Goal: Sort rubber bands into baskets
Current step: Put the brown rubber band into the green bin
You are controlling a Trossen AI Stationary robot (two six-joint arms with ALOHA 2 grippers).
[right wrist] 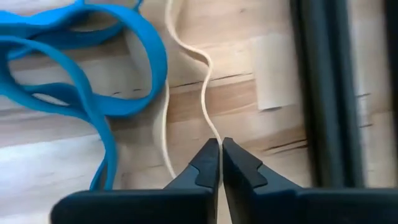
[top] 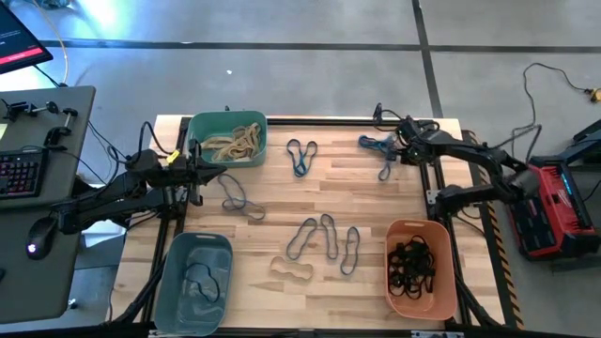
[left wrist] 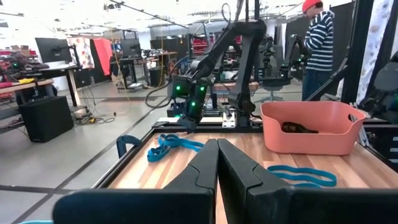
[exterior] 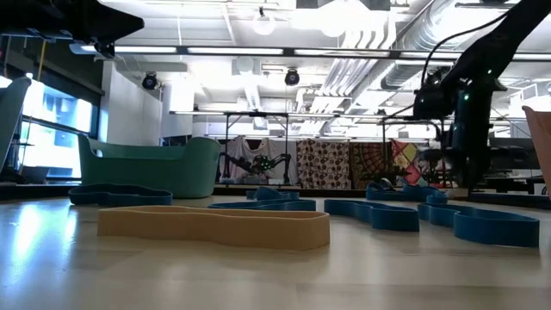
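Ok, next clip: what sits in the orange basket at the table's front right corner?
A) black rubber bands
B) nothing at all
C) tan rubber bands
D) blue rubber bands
A: in the high view the orange basket holds a tangle of black rubber bands; the tan rubber bands lie in the teal-green basket.

Three baskets are seen on the light, wood-grained tabletop (top: pixel 366 202): a teal-green basket (top: pixel 227 124) at the far left corner, filled with tan rubber bands (top: pixel 233 143); a grey-blue basket (top: pixel 195 282) at the near left corner, with a black band (top: pixel 201 282); and an orange basket (top: pixel 421 270) at the near right corner, with black bands (top: pixel 411 265). Blue bands (top: pixel 302 155) are scattered mid-table. A pale tan band (top: pixel 292 270) is shown near the front edge. A thin cream band (right wrist: pixel 205 93) lies beside a bright blue band (right wrist: pixel 99 74).
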